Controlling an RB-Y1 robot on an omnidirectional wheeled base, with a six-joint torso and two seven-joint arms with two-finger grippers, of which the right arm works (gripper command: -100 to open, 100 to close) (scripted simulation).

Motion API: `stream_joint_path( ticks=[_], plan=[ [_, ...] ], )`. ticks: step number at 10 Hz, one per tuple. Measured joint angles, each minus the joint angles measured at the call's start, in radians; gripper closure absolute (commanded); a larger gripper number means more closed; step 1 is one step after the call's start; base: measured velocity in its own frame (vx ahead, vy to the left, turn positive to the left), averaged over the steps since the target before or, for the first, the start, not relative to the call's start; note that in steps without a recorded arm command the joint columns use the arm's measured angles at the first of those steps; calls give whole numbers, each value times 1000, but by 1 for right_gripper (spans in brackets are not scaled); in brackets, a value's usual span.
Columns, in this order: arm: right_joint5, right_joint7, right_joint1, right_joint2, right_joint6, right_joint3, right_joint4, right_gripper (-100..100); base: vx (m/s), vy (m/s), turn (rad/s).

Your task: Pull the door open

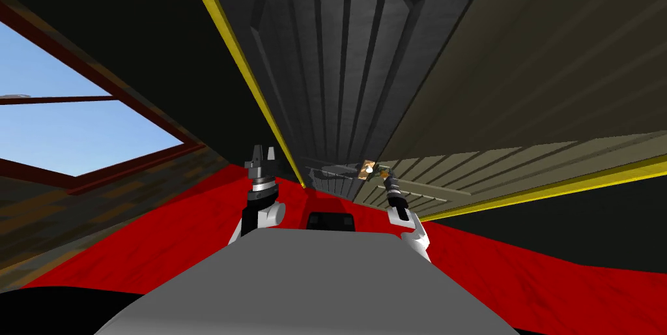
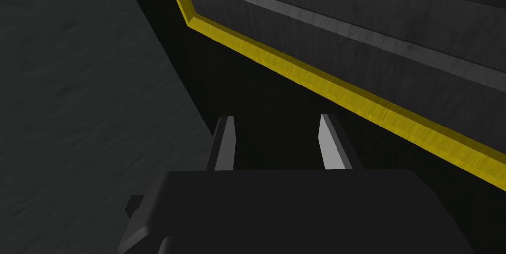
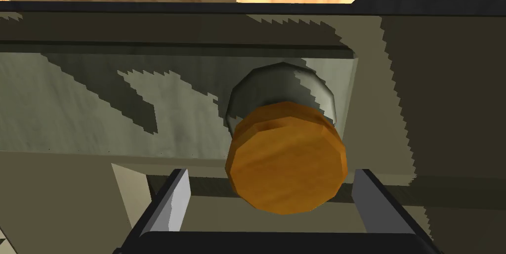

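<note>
An orange round door knob (image 3: 286, 157) on a grey collar (image 3: 281, 88) sticks out of an olive-grey panelled door (image 1: 521, 90). My right gripper (image 3: 271, 173) is open around the knob, one finger on each side, with a small gap between each finger and the knob. In the head view the knob (image 1: 368, 169) shows small at the door's edge, with the right gripper (image 1: 385, 174) right at it. My left gripper (image 1: 263, 154) is held up to the left, open and empty (image 2: 276, 127), facing a dark wall and a yellow frame strip (image 2: 346, 93).
A dark grey panelled surface (image 1: 345, 57) lies between two yellow frame strips (image 1: 247, 70), next to the olive door. The floor (image 1: 195, 220) is red. A window with a dark red frame (image 1: 78, 129) is on the left wall.
</note>
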Motion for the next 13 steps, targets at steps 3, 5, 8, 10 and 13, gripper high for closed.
stream_joint_path(
  ticks=[3,5,8,10,13],
  plan=[
    [-1,-1,0,-2,1,-3,-4,100,-28,-17,-1],
    [0,-1,3,-1,2,-2,-2,100,-10,-1,-1],
    [-1,-2,21,-8,2,-19,5,-100,-184,-63,-88],
    [-1,-9,35,-14,-1,-20,-1,-100,-161,38,22],
    [6,-26,47,-10,-8,11,-29,-100,-176,98,104]
  ],
)
